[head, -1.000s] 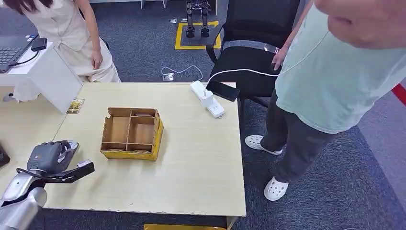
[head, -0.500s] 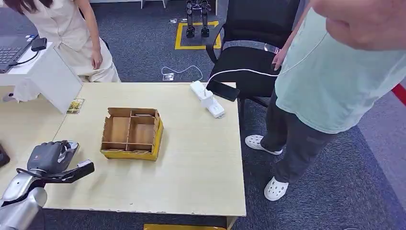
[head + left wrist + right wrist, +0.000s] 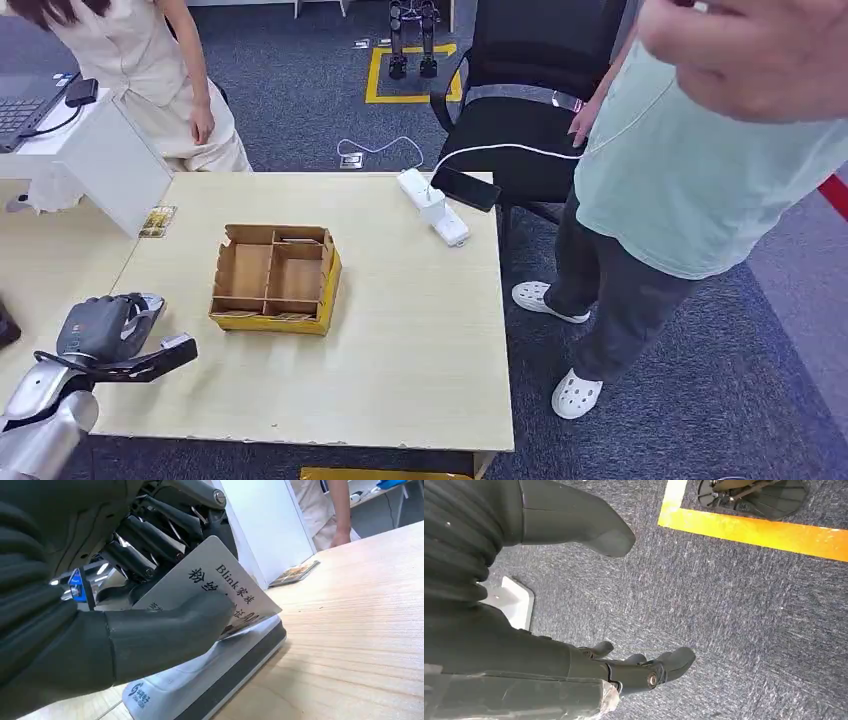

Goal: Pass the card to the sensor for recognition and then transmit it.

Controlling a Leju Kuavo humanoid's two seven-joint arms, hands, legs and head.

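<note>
My left hand (image 3: 100, 328) is at the table's left edge and pinches a white card (image 3: 210, 587) with black printed characters between thumb and fingers. The card is tilted just above the sensor (image 3: 210, 677), a low white pad with a dark rim; in the left wrist view the card's lower edge seems to touch the pad. From the head view the hand (image 3: 125, 595) covers most of the sensor (image 3: 150, 303). My right hand (image 3: 624, 605) hangs over dark carpet with fingers apart and nothing in it.
A divided cardboard box (image 3: 273, 278) stands mid-table. A white power strip (image 3: 435, 212) and black phone (image 3: 465, 188) lie at the far edge. One person (image 3: 690, 150) stands at the right, another (image 3: 150, 70) at the far left. A black chair (image 3: 530, 100) stands behind the table.
My left hand and the card have stayed put over the sensor. The raised hand of the person at the right has shifted a little to the left at the top edge.
</note>
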